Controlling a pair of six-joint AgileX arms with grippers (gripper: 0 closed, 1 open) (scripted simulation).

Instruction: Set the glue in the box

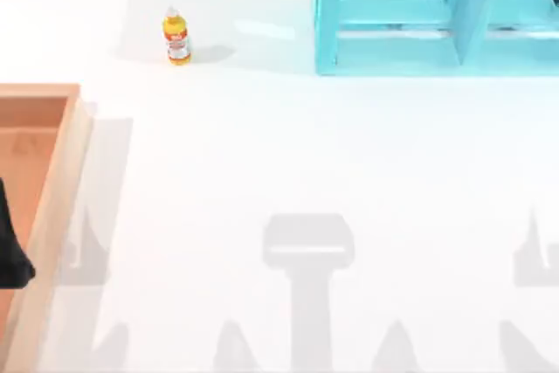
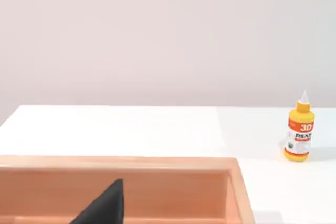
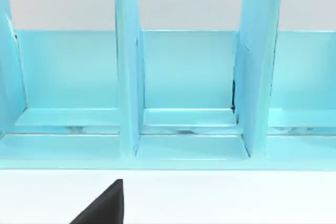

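1. The glue (image 1: 176, 37) stands upright near the table's far edge, well apart from the box (image 1: 61, 172) at the left side, so nothing's been picked up yet.
2. My left gripper (image 1: 13, 255) hovers over the box floor; honestly can't tell whether it's spread or closed.
3. Main risk imo: the bottle is small and tall, so an off-centre approach could tip it or send it rolling.
4. The turquoise shelf (image 1: 393, 50) sits to the right of the glue, so a wide swing could clip it.
5. The box's raised rim could catch the bottle if it's carried low.
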